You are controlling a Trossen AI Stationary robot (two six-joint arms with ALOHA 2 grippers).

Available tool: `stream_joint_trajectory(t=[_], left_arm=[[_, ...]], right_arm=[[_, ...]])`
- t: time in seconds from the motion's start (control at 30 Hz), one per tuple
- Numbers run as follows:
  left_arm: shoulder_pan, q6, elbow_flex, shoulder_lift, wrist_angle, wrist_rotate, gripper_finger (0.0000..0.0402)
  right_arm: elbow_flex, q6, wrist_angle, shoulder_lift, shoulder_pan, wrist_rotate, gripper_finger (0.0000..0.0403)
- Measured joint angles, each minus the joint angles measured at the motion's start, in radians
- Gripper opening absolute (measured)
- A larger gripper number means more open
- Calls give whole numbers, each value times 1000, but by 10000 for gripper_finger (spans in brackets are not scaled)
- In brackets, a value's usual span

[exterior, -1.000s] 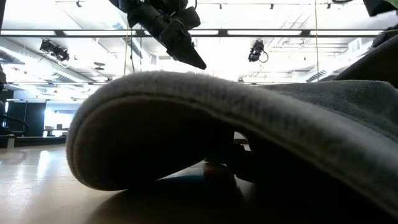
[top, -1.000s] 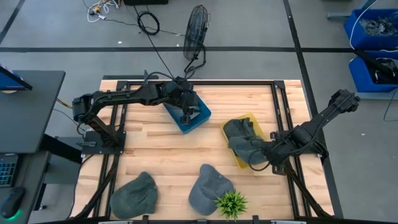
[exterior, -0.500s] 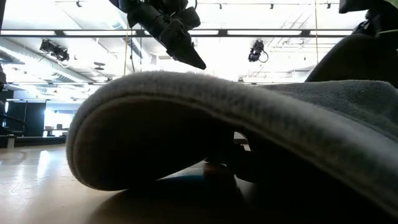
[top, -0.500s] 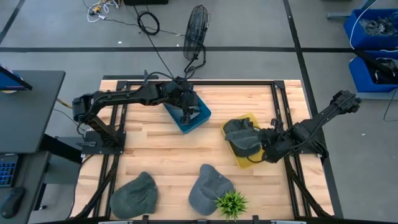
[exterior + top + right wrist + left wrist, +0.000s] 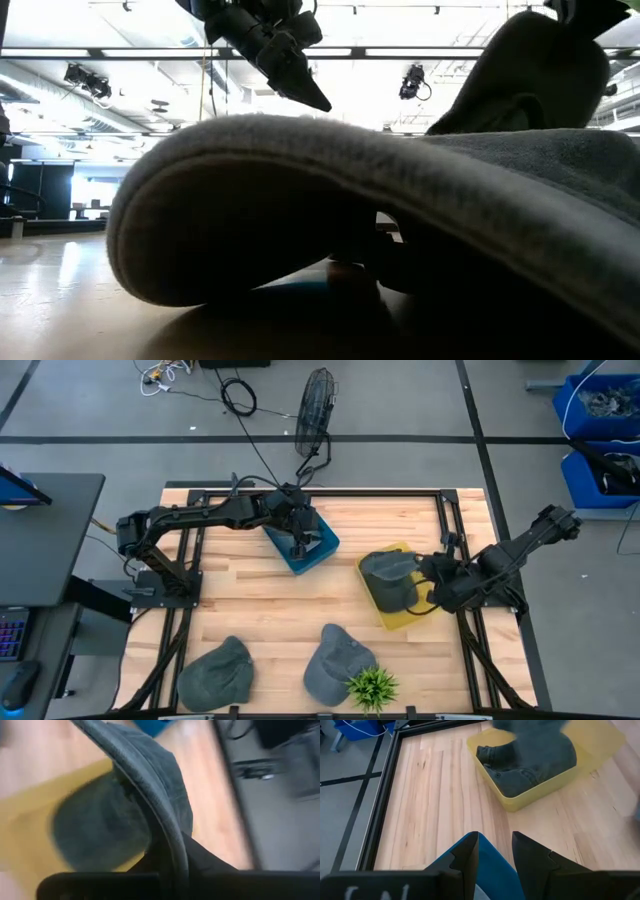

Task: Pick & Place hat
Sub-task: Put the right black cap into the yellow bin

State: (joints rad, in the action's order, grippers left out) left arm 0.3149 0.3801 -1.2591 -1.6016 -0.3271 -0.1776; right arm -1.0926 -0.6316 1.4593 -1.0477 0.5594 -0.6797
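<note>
A grey hat (image 5: 388,575) hangs over the yellow bin (image 5: 405,618) at the table's right, with my right gripper (image 5: 428,573) shut on it. In the low view this hat (image 5: 535,70) shows raised at the upper right. My left gripper (image 5: 298,543) hovers open above the blue bin (image 5: 318,552) at the far middle, and nothing is between its fingers (image 5: 470,860). Two more grey hats (image 5: 215,670) (image 5: 335,660) lie crown up on the wood near the front edge. My right gripper pinches the hat's curved rim (image 5: 167,840) between its two fingers. The fingers come slanting down from the table's right side. The hat is raised and hangs below and ahead of the fingers, wholly above the yellow bin (image 5: 30,820).
A small green plant (image 5: 372,685) stands at the front edge beside the middle hat. One near hat (image 5: 350,220) fills most of the low view. Bare wood lies between the two bins and the front hats. A black frame (image 5: 300,490) borders the table.
My right gripper has shut on the hat, risen, tipped over and moved from the yellow bin's near side toward the table's far edge. The hat, which sprawled over the bin's near end, is now drawn up and bunched above the bin.
</note>
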Motion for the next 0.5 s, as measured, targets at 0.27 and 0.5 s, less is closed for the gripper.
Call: stream_joint_trajectory(t=[0.27, 0.5], left_arm=[[0, -1, 0, 0, 0, 0, 122], [0, -2, 0, 0, 0, 0, 122]], right_arm=[[155, 47, -208, 0, 0, 12, 47], [333, 46, -300, 0, 0, 97, 96]])
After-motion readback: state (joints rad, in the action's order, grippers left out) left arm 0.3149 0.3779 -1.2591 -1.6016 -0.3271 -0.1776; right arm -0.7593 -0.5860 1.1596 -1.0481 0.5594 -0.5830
